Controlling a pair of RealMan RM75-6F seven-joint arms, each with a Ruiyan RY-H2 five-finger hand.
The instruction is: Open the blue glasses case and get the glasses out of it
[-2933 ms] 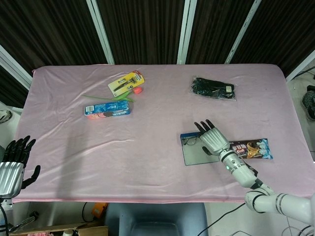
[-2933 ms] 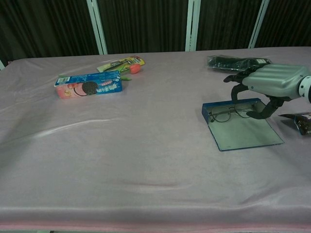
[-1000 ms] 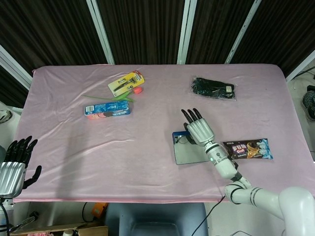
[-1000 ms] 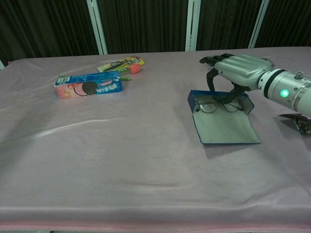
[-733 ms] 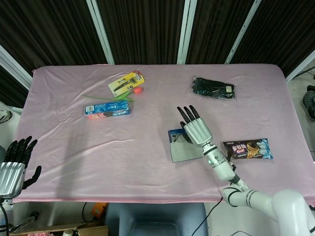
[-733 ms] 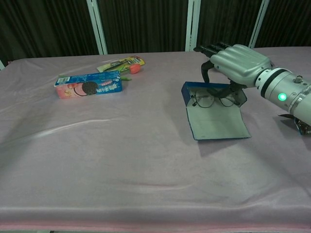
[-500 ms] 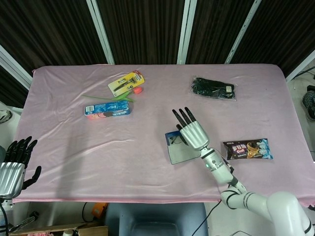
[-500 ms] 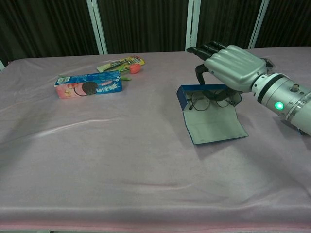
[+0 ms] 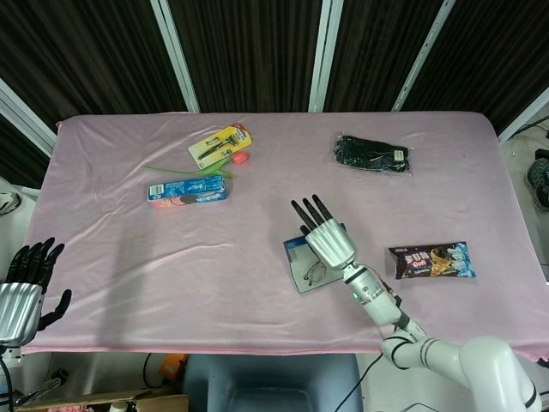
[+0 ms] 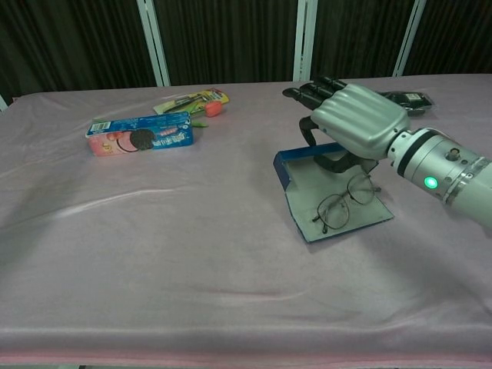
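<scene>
The blue glasses case (image 9: 299, 251) (image 10: 301, 184) is held open, tilted above the pink cloth, right of the table's middle. The thin-framed glasses (image 9: 314, 271) (image 10: 342, 206) lie loose on its flat grey lid, near the front edge. My right hand (image 9: 324, 233) (image 10: 355, 119) grips the case's back wall with its index finger bent down, the other fingers stretched out straight. Its thumb grips the case from inside the tray. The hand holds the case. My left hand (image 9: 24, 283) hangs with spread fingers off the table's front left corner, only in the head view.
A cookie pack (image 9: 187, 190) (image 10: 140, 133), a yellow razor pack (image 9: 220, 145) (image 10: 192, 100) and an orange flower (image 9: 240, 158) lie at the back left. A black bag of gloves (image 9: 371, 154) (image 10: 407, 98) sits back right. A chocolate wrapper (image 9: 431, 259) lies right of the case.
My right hand and the case have moved left across the table. The glasses, earlier in the tray under the hand, now lie out on the lid. The left hand stayed put.
</scene>
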